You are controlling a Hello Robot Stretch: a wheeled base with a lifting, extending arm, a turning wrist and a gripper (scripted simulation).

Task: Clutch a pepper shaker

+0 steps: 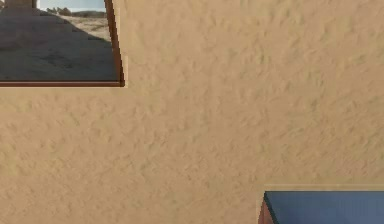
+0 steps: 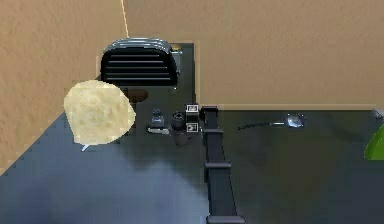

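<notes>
In the arm side view the dark arm bar rises from the bottom edge over a dark countertop. At its far end sit two small white squares, and left of them the gripper. A small dark, roundish shape stands on the counter right by the gripper body; I cannot tell what it is. I cannot tell whether the gripper holds anything. Just left of the dark roundish shape stands a small thing with a shape I can call a pepper shaker.
A black toaster stands at the counter's back by the tan wall. A pale yellow leafy lump lies left of the gripper. A metal spoon and a green thing lie to the right. The forward view has a tan wall, a window and a blue counter corner.
</notes>
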